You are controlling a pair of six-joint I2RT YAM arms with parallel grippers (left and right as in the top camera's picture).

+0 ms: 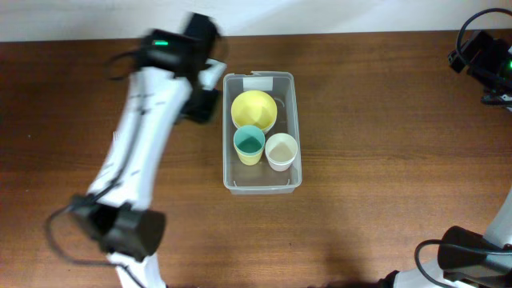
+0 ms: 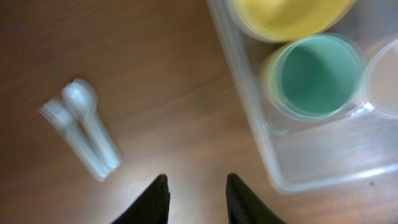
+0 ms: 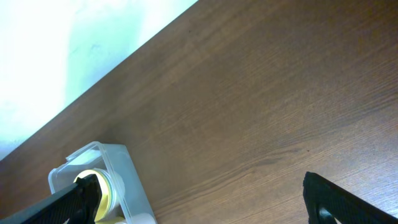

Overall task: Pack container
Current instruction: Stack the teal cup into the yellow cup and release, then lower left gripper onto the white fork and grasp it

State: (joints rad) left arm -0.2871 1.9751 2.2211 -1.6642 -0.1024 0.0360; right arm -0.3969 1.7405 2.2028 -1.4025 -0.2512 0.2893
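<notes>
Cutlery step, probably: 1 bowl (image 1: 254,110), 2 cups (image 1: 249,144) in container (image 1: 230,172). Left gripper (image 2: 196,199) apart, empty; right gripper (image 3: 202,193) wide apart. Next: shift onto fork and spoon (image 2: 87,134), pinch low.

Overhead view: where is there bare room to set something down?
Bare wood lies right of the container, towards the right arm. Left is crowded: the left arm, a plastic fork and spoon. Inside, bowl and cups leave only the unlabelled end free.
</notes>
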